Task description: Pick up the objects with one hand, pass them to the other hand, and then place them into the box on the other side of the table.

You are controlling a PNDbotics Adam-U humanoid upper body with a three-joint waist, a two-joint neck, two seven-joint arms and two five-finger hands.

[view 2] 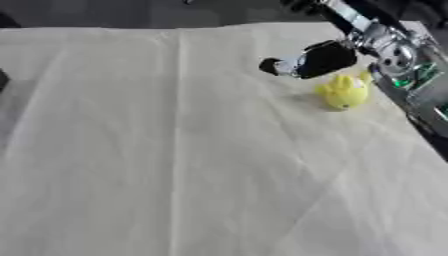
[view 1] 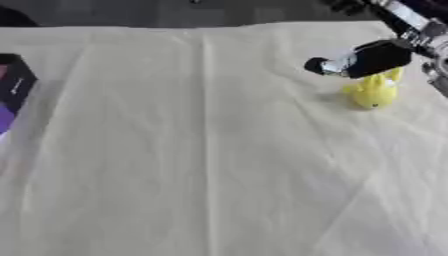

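A small yellow toy with two ears lies on its side on the cream cloth at the far right. My right hand comes in from the upper right corner and hovers high above the table, well clear of the toy. The hand is open, with one black finger stretched out to the left and nothing held. At the left edge stands a dark box with purple inside, only partly in the picture. My left hand shows in neither view.
The cream cloth covers the whole table, with creases running across it. My right forearm, with its silver joint, hangs over the table's right edge. A dark floor lies beyond the far edge.
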